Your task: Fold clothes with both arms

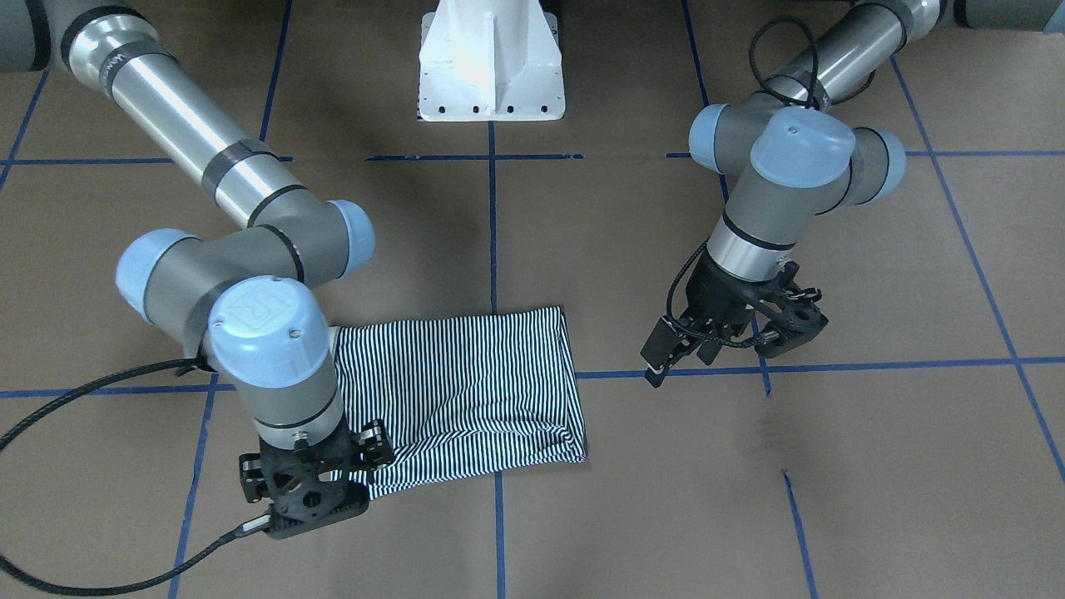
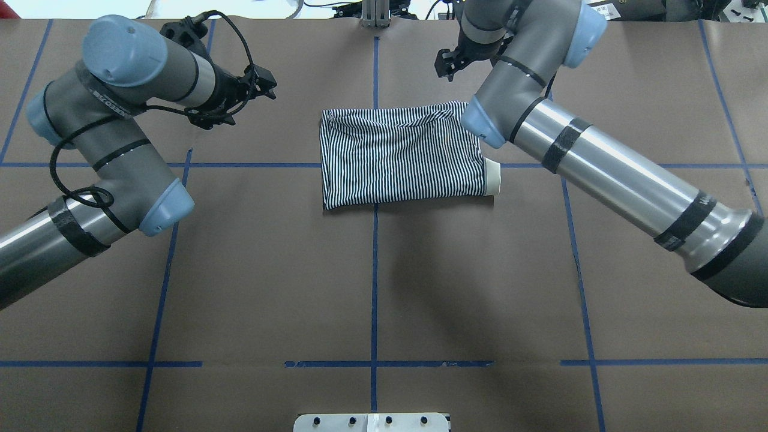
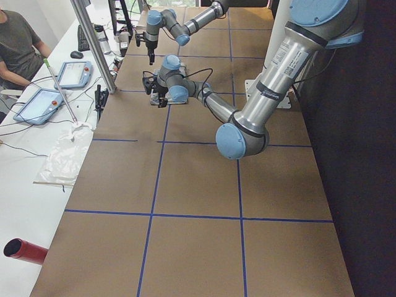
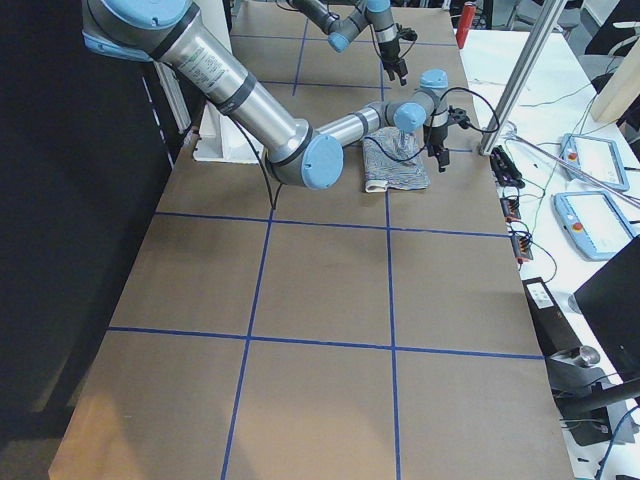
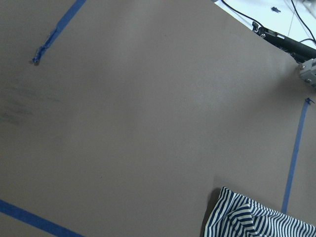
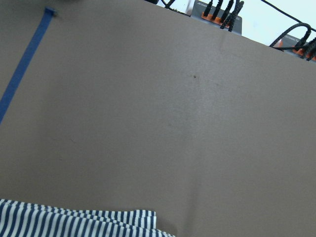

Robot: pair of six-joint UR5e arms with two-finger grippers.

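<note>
We are judging the folding nearly done: the polo shirt (image 2: 402,159) is lying as a compact rectangle on the desk (image 2: 384,270). The left hand (image 2: 261,84) and the right hand (image 2: 447,63) are both wide open.

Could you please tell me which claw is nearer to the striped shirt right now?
Right. The right claw hangs at the striped shirt's corner; the left claw hovers over bare table, well apart from it.

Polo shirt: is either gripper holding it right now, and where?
Nothing looks held. The polo shirt lies folded flat on the table; the left gripper hangs clear of it, the right gripper hovers open at its corner.
</note>
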